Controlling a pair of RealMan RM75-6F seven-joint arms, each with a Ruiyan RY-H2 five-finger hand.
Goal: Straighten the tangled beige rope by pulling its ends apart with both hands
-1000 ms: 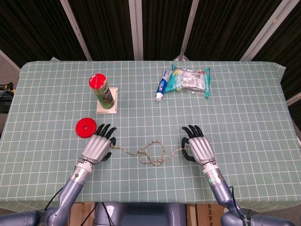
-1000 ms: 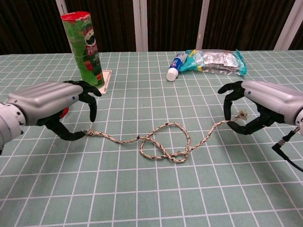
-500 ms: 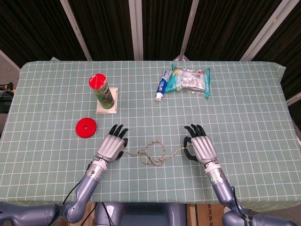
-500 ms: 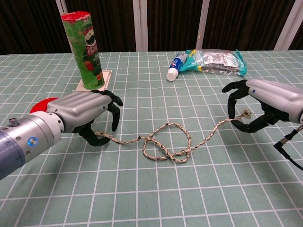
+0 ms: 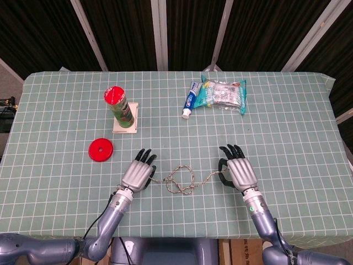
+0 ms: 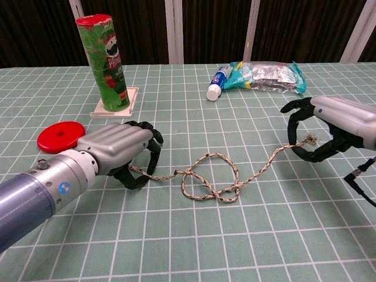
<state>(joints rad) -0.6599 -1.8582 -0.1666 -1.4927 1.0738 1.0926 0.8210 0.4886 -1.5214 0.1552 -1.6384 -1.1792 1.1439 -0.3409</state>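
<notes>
The beige rope lies on the green checked cloth with a looped knot at its middle. My left hand pinches the rope's left end low over the cloth, also seen in the head view as the left hand. My right hand pinches the frayed right end, lifted slightly off the cloth, and shows in the head view as the right hand. Between the knot and the right hand the rope runs nearly straight.
A red lid lies left of my left hand. A green crisp can stands on a small board behind it. A toothpaste tube and a foil snack bag lie at the back.
My left hand has slid right towards the knot, moving along the rope, which has hardly shifted. My right hand has moved a little to the right.
</notes>
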